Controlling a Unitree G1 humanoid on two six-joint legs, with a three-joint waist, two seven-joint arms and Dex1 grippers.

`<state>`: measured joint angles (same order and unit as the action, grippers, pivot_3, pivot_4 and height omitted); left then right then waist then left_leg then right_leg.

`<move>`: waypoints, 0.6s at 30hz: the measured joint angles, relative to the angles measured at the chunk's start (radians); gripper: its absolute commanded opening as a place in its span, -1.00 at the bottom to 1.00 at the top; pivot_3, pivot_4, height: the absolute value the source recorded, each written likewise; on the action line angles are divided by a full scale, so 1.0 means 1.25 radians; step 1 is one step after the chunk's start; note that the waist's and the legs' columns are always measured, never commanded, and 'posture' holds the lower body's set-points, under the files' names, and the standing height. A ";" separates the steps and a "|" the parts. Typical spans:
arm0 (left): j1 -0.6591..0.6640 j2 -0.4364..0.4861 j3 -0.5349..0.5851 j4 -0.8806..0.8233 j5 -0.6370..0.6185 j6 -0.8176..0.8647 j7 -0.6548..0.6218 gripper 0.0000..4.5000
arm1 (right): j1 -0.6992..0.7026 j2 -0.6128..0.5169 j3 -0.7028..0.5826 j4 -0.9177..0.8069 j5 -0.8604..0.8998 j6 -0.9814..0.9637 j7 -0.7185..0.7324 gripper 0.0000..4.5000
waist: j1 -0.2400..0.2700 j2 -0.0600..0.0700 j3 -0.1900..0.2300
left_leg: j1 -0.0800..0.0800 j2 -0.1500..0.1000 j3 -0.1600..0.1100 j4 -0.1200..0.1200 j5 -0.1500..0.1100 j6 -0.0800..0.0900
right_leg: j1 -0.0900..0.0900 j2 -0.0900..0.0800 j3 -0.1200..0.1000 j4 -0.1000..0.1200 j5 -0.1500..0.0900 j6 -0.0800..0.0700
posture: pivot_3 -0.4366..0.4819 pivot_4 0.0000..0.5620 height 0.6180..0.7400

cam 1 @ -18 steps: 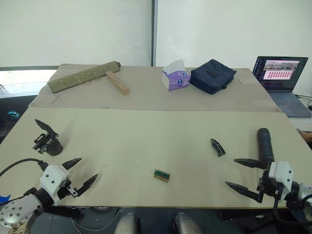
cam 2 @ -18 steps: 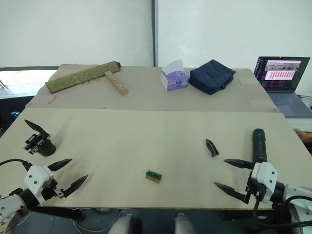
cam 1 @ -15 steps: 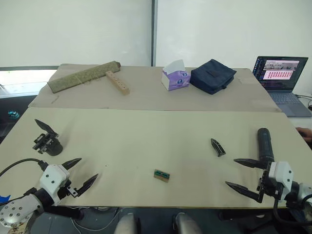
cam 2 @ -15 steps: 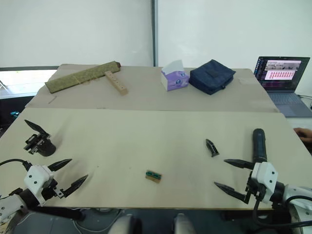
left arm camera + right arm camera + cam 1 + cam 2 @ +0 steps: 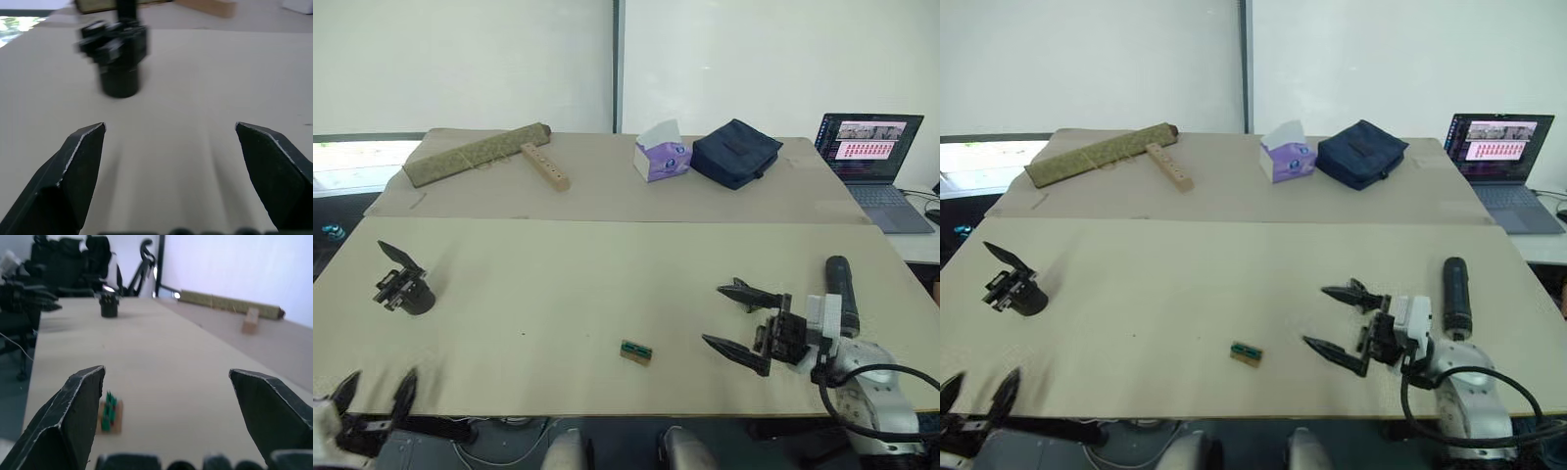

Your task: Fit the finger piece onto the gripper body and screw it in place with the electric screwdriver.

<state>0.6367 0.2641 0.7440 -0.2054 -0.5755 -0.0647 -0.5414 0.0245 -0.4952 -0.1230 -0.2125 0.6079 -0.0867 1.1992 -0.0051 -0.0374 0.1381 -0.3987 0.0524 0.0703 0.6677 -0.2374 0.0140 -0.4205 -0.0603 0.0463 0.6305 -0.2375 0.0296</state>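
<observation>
My right gripper (image 5: 740, 318), fingers spread, hovers over where the small black wedge-shaped finger piece should lie, so I risk knocking it away unseen.

On the pale beige worktop (image 5: 587, 274), the black round-based gripper body (image 5: 403, 287) stands far left — the small green-and-brown block (image 5: 636, 352) lies near the front edge at centre, the long black cylindrical electric screwdriver (image 5: 838, 284) far right.
</observation>
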 measured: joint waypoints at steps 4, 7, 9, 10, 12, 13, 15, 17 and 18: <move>0.003 -0.012 0.024 0.006 -0.010 0.005 0.033 1.00 | -0.003 0.016 0.026 0.011 0.001 -0.051 0.055 0.99 | 0.002 0.000 0.000 | 0.000 0.000 0.000 0.000 0.000 0.000 | 0.000 -0.001 0.000 0.000 0.001 -0.001 | -0.05 -0.47 1.00; -0.005 -0.006 0.010 -0.021 -0.012 0.032 0.044 1.00 | -0.003 0.015 0.025 0.034 0.000 -0.069 0.073 0.99 | 0.002 -0.001 0.000 | 0.000 0.000 0.001 0.000 0.000 0.000 | 0.001 -0.001 0.000 0.000 0.001 -0.002 | -0.05 -0.47 1.00; -0.041 0.032 -0.020 -0.037 0.000 0.070 0.057 1.00 | -0.002 0.013 0.025 0.043 0.001 -0.069 0.082 0.99 | 0.004 -0.001 0.000 | 0.000 0.000 0.000 0.000 0.000 0.000 | 0.000 0.000 0.000 0.001 0.001 -0.002 | -0.05 -0.47 1.00; -0.061 0.058 -0.031 -0.037 0.013 0.087 0.065 1.00 | -0.001 0.012 0.024 0.045 0.001 -0.069 0.084 0.99 | 0.005 -0.001 0.000 | 0.000 0.000 0.000 0.000 0.000 0.000 | 0.000 0.000 -0.001 0.002 0.001 -0.002 | -0.05 -0.47 1.00; -0.107 0.107 -0.052 -0.035 0.037 0.124 0.081 1.00 | 0.002 0.008 0.023 0.046 0.001 -0.069 0.087 0.99 | 0.005 -0.001 -0.001 | 0.000 0.000 0.000 0.000 0.000 0.000 | 0.000 0.001 -0.001 0.003 0.001 -0.003 | -0.05 -0.47 1.00; -0.128 0.126 -0.060 -0.033 0.049 0.142 0.089 1.00 | 0.004 0.007 0.023 0.046 0.002 -0.069 0.088 0.99 | 0.004 0.000 -0.001 | 0.000 0.000 0.000 0.000 0.000 0.000 | 0.000 0.000 -0.001 0.003 0.001 -0.003 | -0.05 -0.47 1.00; -0.184 0.163 -0.080 0.012 0.074 0.167 0.103 1.00 | 0.011 0.005 0.021 0.051 0.001 -0.070 0.091 0.99 | -0.001 0.001 -0.001 | 0.001 0.000 0.000 0.000 0.000 0.000 | 0.001 0.000 -0.001 0.003 0.003 0.001 | -0.05 -0.47 1.00; -0.248 0.203 -0.099 0.089 0.111 0.189 0.120 1.00 | 0.011 0.004 0.019 0.064 0.001 -0.071 0.096 0.99 | -0.003 0.001 -0.001 | 0.001 0.000 0.000 0.000 0.000 0.000 | 0.000 0.001 -0.002 0.003 0.003 0.001 | -0.05 -0.47 1.00; -0.279 0.216 -0.108 0.124 0.129 0.196 0.129 1.00 | 0.011 0.002 0.019 0.069 0.001 -0.073 0.101 0.99 | -0.004 0.000 -0.001 | 0.001 0.000 0.000 0.000 0.000 0.000 | 0.000 0.001 -0.002 0.004 0.004 0.001 | -0.05 -0.47 1.00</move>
<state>0.2885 0.5347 0.6088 -0.0503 -0.4142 0.1808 -0.3796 0.0384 -0.4932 -0.0998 -0.1258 0.6095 -0.1786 1.3252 -0.0107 -0.0368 0.1368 -0.3977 0.0525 0.0701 0.6675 -0.2376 0.0136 -0.4199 -0.0595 0.0442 0.6350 -0.2330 0.0313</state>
